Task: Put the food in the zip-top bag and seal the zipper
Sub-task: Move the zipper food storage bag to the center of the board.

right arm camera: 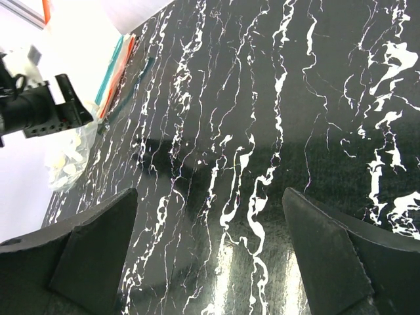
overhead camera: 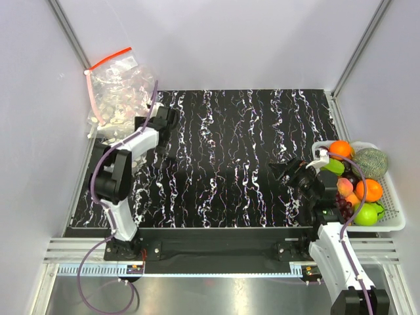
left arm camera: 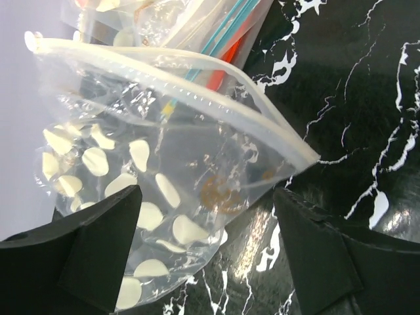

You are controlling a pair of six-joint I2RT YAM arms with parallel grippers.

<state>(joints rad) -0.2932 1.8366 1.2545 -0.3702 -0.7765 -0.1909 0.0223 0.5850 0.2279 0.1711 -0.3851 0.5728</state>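
Black, white-veined tabletop (overhead camera: 249, 131) is carrying the zip-top bag (left arm camera: 164, 177) at its far left corner, beside the wall. We are seeing the zipper (left arm camera: 118, 50) running slantwise along the bag's far side, away from the left gripper (left arm camera: 207, 197), whose spread fingers are framing the bag without clamping it. The right gripper (right arm camera: 210, 197) is hanging wide and empty, well apart, near the fruit basket (overhead camera: 394, 226).
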